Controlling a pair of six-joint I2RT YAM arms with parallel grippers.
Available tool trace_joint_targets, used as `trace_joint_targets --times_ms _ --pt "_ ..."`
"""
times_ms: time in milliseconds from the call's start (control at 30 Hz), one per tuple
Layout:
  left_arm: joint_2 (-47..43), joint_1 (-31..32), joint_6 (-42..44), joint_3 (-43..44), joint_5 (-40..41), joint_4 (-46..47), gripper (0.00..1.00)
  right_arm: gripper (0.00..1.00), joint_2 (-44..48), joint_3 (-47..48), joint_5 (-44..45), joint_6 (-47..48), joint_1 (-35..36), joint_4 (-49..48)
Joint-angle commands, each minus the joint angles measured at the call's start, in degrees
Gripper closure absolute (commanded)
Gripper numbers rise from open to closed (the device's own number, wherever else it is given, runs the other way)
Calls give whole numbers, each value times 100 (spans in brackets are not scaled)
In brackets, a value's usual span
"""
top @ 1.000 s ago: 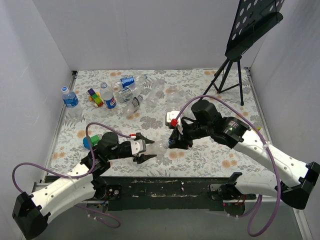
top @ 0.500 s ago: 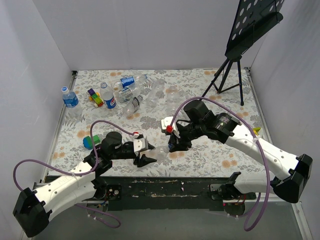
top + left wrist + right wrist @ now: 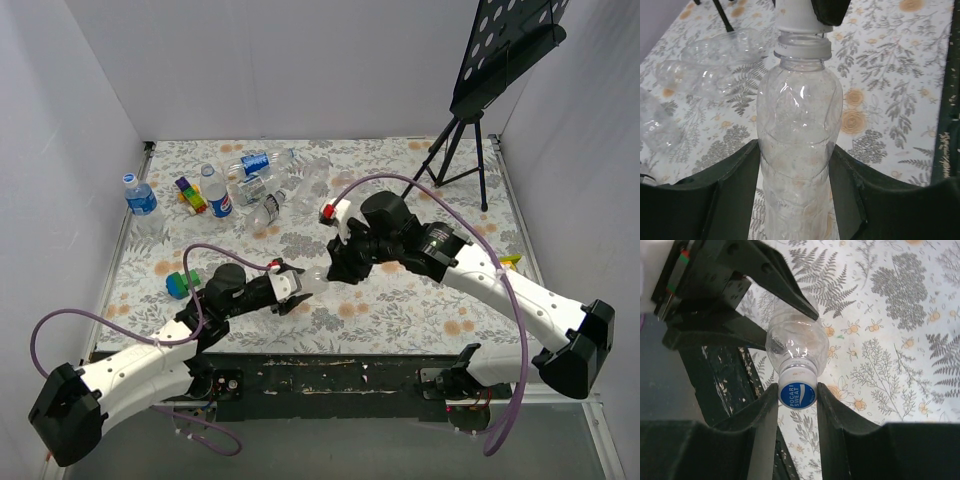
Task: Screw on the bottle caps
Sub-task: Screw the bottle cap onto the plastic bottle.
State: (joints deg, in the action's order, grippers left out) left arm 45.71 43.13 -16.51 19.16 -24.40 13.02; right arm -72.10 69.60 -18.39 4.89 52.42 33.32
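The left gripper [image 3: 298, 290] was closed around the body of a clear bottle [image 3: 799, 130], holding it near the six o'clock edge of the counter [image 3: 430, 300] with its neck aimed toward two o'clock. The right gripper [image 3: 336, 272] pinched a blue-topped cap [image 3: 797, 395] sitting on that neck. The collar ring showed just beneath the cap, so I judged it started but not yet tight, with the turning home left to do. Other bottles [image 3: 262, 192] lay heaped around eleven o'clock, too small to tell whether they were capped. Two upright bottles [image 3: 139, 196] at ten o'clock looked capped.
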Motion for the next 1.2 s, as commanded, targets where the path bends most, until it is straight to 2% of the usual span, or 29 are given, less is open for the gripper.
trace_joint_targets --times_ms 0,167,367,400,467,567,667,867,967,1100,1167 --pt "34 -7 403 255 769 2020 50 81 -410 44 747 -2181 145 209" --pt "34 2 377 115 955 2188 52 78 -516 -52 1320 -3387 180 228" --pt "69 2 412 44 981 2056 52 67 -507 -9 1487 -3784 189 8" --pt "69 2 395 44 990 2021 52 64 -490 27 1505 -3776 189 8" --pt "43 2 342 62 973 1890 52 52 -402 97 1462 -3671 189 -88" --pt "25 2 62 141 902 1565 52 43 -113 176 1400 -3294 180 -325" --pt "113 2 -255 255 902 1274 52 28 248 229 1356 -2662 181 -536" --pt "526 -33 -993 597 736 940 52 8 801 501 1435 -1571 180 -301" --pt "702 -86 -1344 712 438 887 53 7 1083 502 1208 -1053 172 -238" --pt "729 -182 -1705 686 -203 1123 53 11 1277 563 584 142 49 -81" --pt "720 -261 -1899 642 -625 1316 53 12 1294 546 -38 669 -231 -19"
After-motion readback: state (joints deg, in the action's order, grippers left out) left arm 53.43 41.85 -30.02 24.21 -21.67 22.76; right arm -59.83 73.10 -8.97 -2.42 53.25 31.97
